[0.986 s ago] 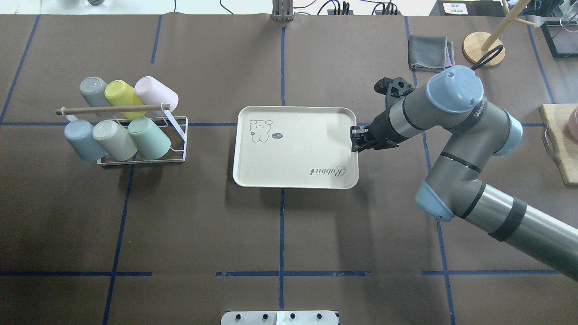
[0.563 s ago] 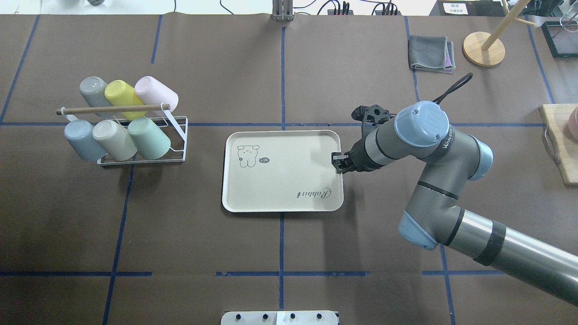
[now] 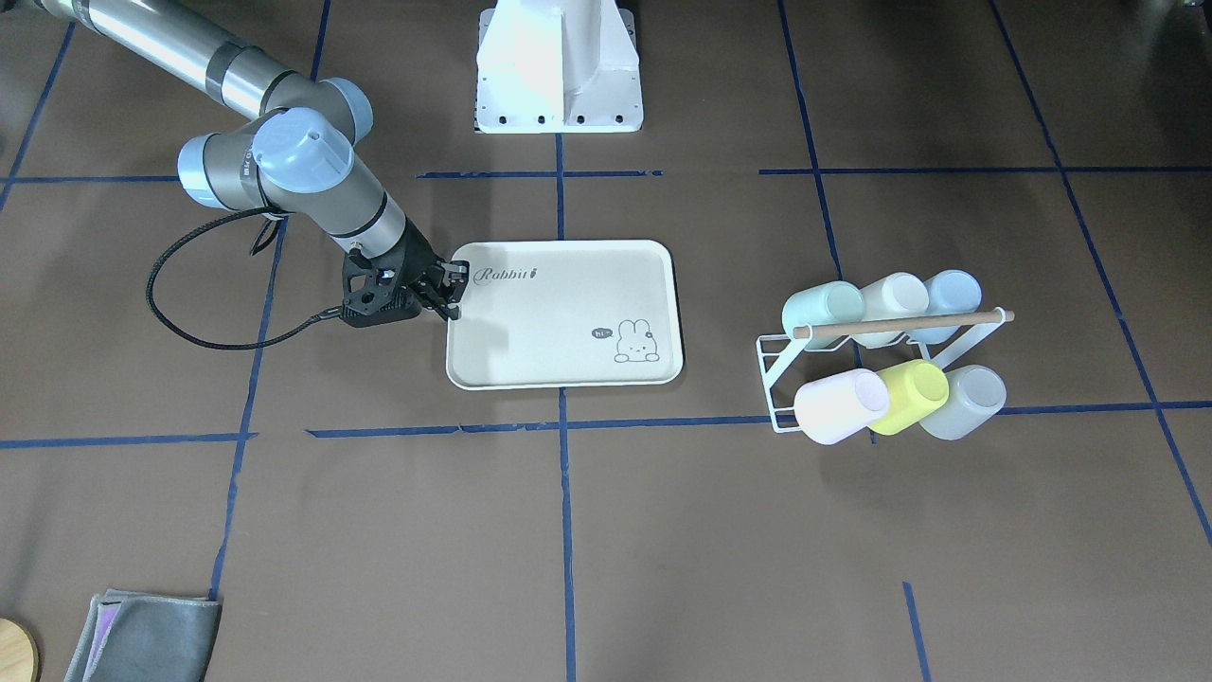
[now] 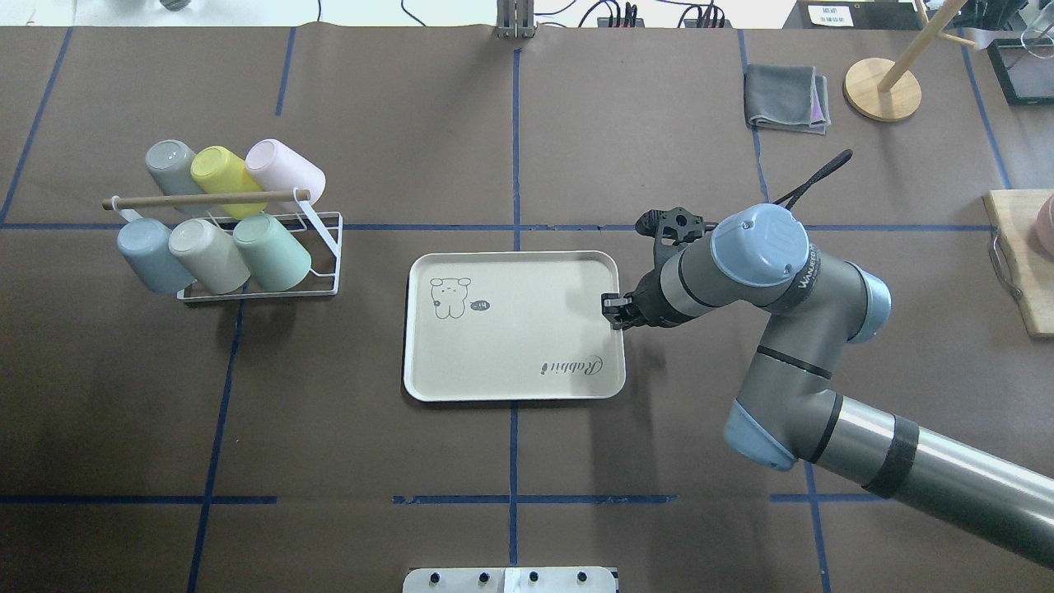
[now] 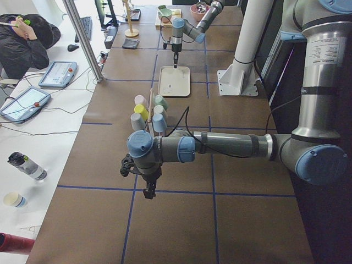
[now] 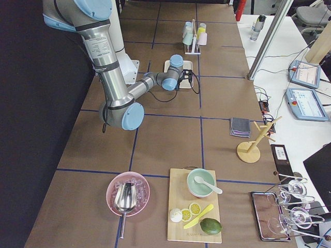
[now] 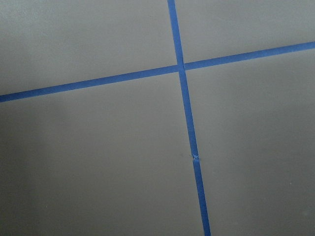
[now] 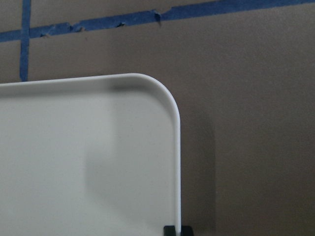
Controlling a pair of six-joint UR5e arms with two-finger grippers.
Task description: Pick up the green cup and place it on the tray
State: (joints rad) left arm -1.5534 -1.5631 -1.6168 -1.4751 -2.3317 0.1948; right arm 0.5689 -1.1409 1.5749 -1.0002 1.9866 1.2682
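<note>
Even, bright light falls from above. The right arm (image 4: 786, 354) throws a soft, faint shadow on the tray (image 4: 494, 362) and the brown tabletop (image 4: 329, 428). Its metal tube (image 4: 972, 486) shines a little. The 2 wrist views look slightly soft.

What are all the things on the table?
tray: one, cream, middle of table.
rack: one, white, left of tray.
green cup: one, mint, in rack, row nearer robot.
other cups: five, grey, yellow, pink, blue, cream, in rack.
cloth: one, grey, far right.
stand: one, wooden, beside cloth.
board: one, wooden, far right end.
right gripper: one, black, clamped on tray's right rim.
left gripper: one, black, over table; open or shut unclear.
</note>
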